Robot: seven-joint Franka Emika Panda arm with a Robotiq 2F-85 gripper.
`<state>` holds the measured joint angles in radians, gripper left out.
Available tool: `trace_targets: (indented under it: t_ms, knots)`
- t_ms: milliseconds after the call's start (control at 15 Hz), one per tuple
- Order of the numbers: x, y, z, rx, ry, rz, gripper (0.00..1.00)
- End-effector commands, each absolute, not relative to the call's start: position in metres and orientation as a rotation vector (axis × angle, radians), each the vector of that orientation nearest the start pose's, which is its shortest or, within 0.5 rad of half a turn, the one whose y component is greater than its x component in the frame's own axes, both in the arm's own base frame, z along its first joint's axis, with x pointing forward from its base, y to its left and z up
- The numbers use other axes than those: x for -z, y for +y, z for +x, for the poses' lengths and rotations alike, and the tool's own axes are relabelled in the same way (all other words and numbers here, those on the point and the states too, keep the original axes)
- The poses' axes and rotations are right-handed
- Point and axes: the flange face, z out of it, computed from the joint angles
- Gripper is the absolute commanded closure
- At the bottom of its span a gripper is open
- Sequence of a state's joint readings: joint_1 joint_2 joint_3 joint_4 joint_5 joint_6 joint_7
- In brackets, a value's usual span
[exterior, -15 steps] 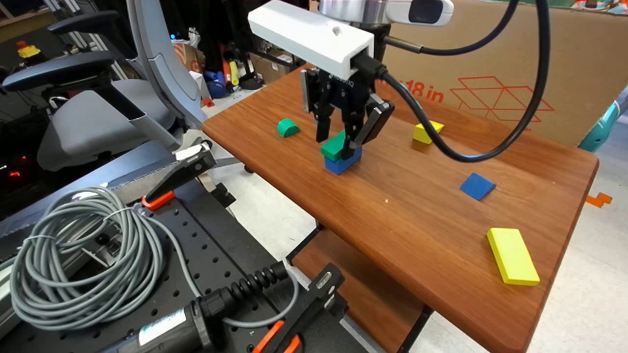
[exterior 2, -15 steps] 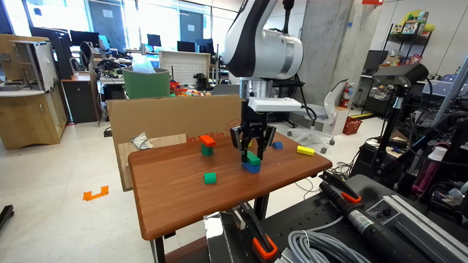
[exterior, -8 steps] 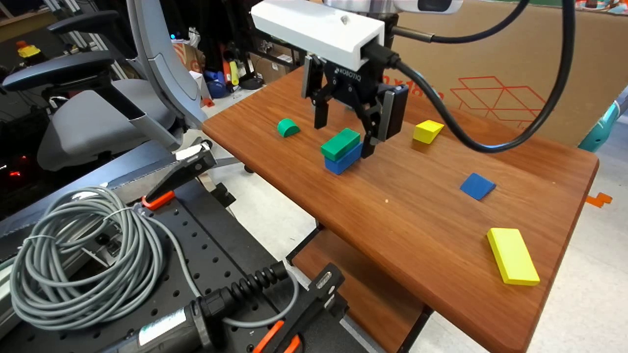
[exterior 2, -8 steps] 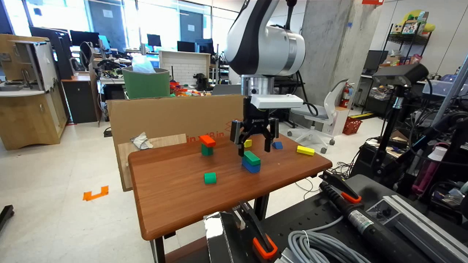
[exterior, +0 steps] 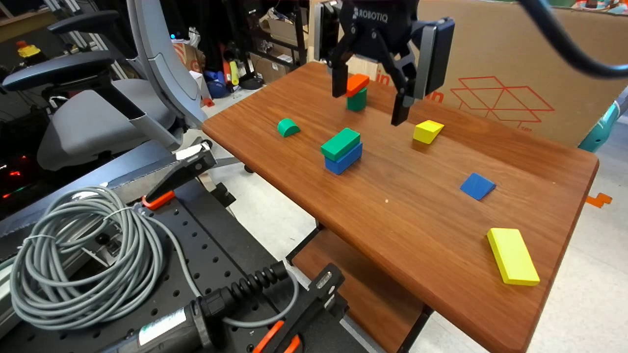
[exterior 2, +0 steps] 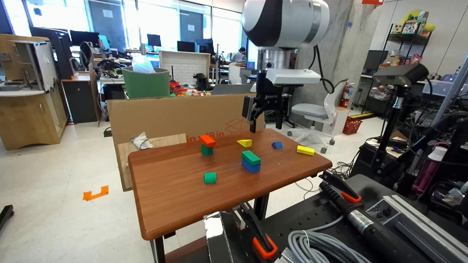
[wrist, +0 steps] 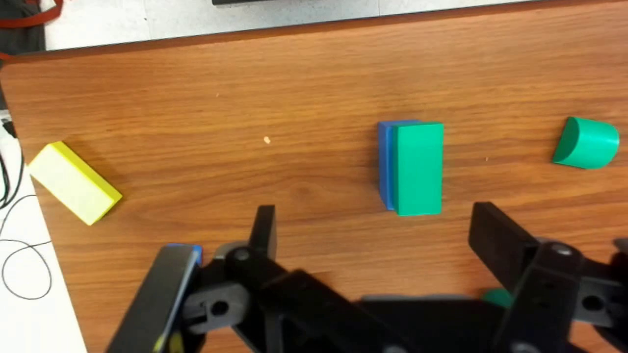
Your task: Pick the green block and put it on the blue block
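The green block (exterior: 341, 143) lies flat on top of the blue block (exterior: 343, 160) on the wooden table, and both exterior views show the pair stacked. In the wrist view the green block (wrist: 418, 169) sits slightly off to one side, so a strip of the blue block (wrist: 385, 166) shows along its edge. My gripper (exterior: 369, 106) is open with nothing between its fingers. It hangs well above the table, apart from the stack, on the cardboard side in an exterior view (exterior 2: 266, 126).
A green half-round piece (exterior: 288, 127) and an orange piece (exterior: 357, 84) on a green one (exterior: 356, 101) stand near the stack. A yellow wedge (exterior: 428, 131), a blue wedge (exterior: 478, 186) and a yellow block (exterior: 513, 256) lie elsewhere. A cardboard sheet (exterior 2: 164, 117) stands behind the table.
The gripper's jaws have opened and let go of the green block. The arm has risen and drawn away toward the cardboard. The green block has stayed on the blue block.
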<state>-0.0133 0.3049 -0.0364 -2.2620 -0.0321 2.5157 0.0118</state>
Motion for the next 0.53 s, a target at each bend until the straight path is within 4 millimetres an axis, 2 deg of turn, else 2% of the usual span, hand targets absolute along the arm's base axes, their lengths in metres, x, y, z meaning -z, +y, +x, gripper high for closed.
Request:
trace_targets:
  t_ms: [0,200,267,333,467]
  knots:
    - [-0.269,-0.031,0.499,0.012,0.114,-3.119,0.0]
    - [-0.295,-0.043,0.477,0.017,0.217,-3.14,0.0]
    - [-0.297,-0.052,0.473,-0.012,0.218,-3.19,0.0]
    - [-0.285,-0.04,0.492,0.007,0.175,-3.149,0.0]
    - [-0.294,-0.049,0.481,-0.001,0.2,-3.176,0.0]
